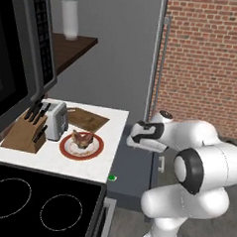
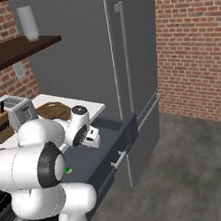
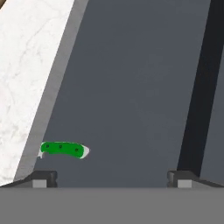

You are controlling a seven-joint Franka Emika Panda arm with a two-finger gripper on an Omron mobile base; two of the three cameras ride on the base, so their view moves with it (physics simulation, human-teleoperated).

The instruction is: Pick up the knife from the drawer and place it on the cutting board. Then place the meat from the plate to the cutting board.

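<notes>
The drawer [image 2: 97, 157] stands pulled out from under the white table [image 1: 109, 140], its slim metal bar handle on the front facing the room. On its dark grey floor lies the knife [image 3: 63, 149], flat on its side, the green handle showing with a short pale tip of blade at one end — it rests close to the drawer wall that runs along the table edge, apart from everything else. In the left base view a small spot of green [image 1: 111, 178] shows just under the table's near edge, by the drawer.

The claw [image 3: 113, 178] hangs above the open drawer with its fingers spread wide and nothing between them; the knife lies off toward one finger [image 3: 43, 178] rather than midway, and is not touched. From the right base view the hand sits over the drawer's far part, just beside the table edge.

On the table the cutting board [image 1: 86, 118] lies flat at the far side, bare. Just near of it sits the plate [image 1: 65, 148] — the meat [image 1: 82, 138] rests on its cream centre. To the left stand a toaster [image 1: 56, 119] and a wooden knife block [image 1: 25, 133], side by side. A dark cooktop [image 1: 35, 205] adjoins the table on the near side, and a tall grey fridge [image 2: 124, 54] rises behind the drawer.
</notes>
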